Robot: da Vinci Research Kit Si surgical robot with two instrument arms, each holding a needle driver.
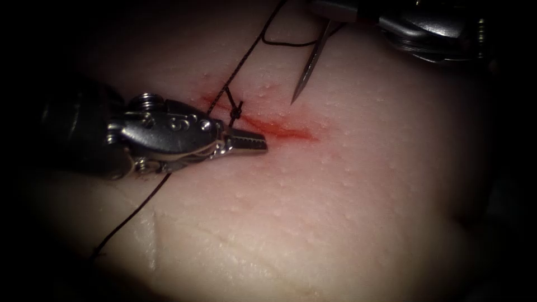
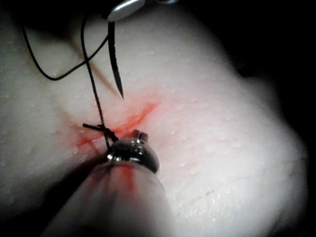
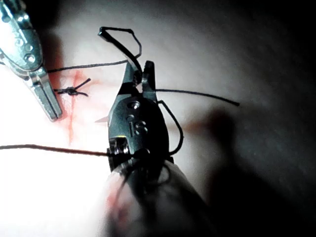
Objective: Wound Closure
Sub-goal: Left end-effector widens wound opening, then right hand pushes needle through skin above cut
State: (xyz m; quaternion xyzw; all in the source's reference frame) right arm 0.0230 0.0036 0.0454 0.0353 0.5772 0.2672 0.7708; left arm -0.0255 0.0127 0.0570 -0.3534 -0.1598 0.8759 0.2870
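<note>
Right tool (image 1: 335,19) clamps the needle (image 1: 306,70) around mid-body, blunt end sticking out well past the jaws; rest of the curve hangs free, tip down toward the tissue (image 1: 347,196), not in it. Tip sits just above the cut (image 1: 268,127), up and right of the knot (image 1: 236,111). Needle's long axis runs steep, top right to bottom left in the endoscope view, roughly across the cut's line

Left tool (image 1: 249,140) lies low along the cut, jaws look closed, tips just right of the knot; I see nothing held in them. It's the nearer arm to the knot, the right one is nearer the needle

Thread (image 1: 251,53) runs past the knot up toward the needle end with 1 slack loop by the right tool; a second strand trails off lower left. Red fluid (image 1: 285,131) smeared along the cut
</note>
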